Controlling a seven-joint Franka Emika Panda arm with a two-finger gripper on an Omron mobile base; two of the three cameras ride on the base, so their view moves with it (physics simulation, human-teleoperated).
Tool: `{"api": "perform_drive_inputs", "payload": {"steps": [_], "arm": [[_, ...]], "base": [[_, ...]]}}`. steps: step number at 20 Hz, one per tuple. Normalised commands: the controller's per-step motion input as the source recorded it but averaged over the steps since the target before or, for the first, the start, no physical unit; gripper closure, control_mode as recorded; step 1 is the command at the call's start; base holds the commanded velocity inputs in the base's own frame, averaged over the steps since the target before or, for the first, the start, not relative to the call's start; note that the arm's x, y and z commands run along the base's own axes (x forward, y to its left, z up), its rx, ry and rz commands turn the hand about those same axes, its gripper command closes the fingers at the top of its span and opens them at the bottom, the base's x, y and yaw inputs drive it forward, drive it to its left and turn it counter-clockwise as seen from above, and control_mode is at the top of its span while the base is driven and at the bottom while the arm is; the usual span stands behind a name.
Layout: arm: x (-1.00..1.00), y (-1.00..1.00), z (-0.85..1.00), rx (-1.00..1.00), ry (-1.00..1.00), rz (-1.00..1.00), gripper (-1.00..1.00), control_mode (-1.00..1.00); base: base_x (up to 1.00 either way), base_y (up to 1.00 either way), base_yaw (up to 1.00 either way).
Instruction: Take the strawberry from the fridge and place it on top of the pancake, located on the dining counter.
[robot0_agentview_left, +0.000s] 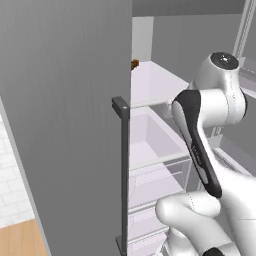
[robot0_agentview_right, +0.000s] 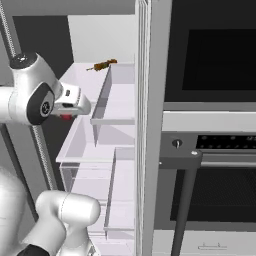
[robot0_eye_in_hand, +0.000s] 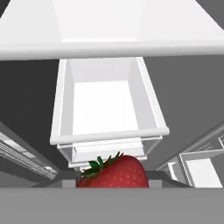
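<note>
The strawberry (robot0_eye_in_hand: 116, 173), bright red with green leaves, sits low in the hand view with my gripper (robot0_eye_in_hand: 114, 183) shut on it. From the right base view, a bit of the red strawberry (robot0_agentview_right: 66, 117) peeks out under the gripper (robot0_agentview_right: 68, 114), in front of the open fridge (robot0_agentview_right: 120, 95). The gripper hangs above an open white drawer (robot0_eye_in_hand: 107, 105) and below a white shelf (robot0_eye_in_hand: 131, 26). The grey fridge door (robot0_agentview_left: 65, 125) stands open with its dark bar handle (robot0_agentview_left: 122, 175) toward me. The pancake and the dining counter are out of view.
A small brown-orange food lump (robot0_agentview_right: 102, 65) lies at the back of the upper shelf (robot0_agentview_left: 155, 82). The black-fronted wall oven (robot0_agentview_right: 215, 100) stands just right of the fridge. White drawers (robot0_agentview_left: 150, 145) stack below the shelf. My arm's elbow (robot0_agentview_left: 220, 95) is close to the fridge opening.
</note>
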Motion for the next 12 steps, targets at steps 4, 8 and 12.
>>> {"api": "perform_drive_inputs", "payload": {"steps": [4, 8, 12], "arm": [[-1.00, 0.00, 0.17, 0.00, 0.00, 0.00, 1.00, -1.00], [-1.00, 0.00, 0.26, 0.00, 0.00, -0.01, 1.00, -1.00], [-0.99, 0.00, 0.42, 0.00, 0.00, -0.02, 1.00, -1.00]], "base": [[0.00, 0.00, 0.00], [0.00, 0.00, 0.00], [0.00, 0.00, 0.00]]}}
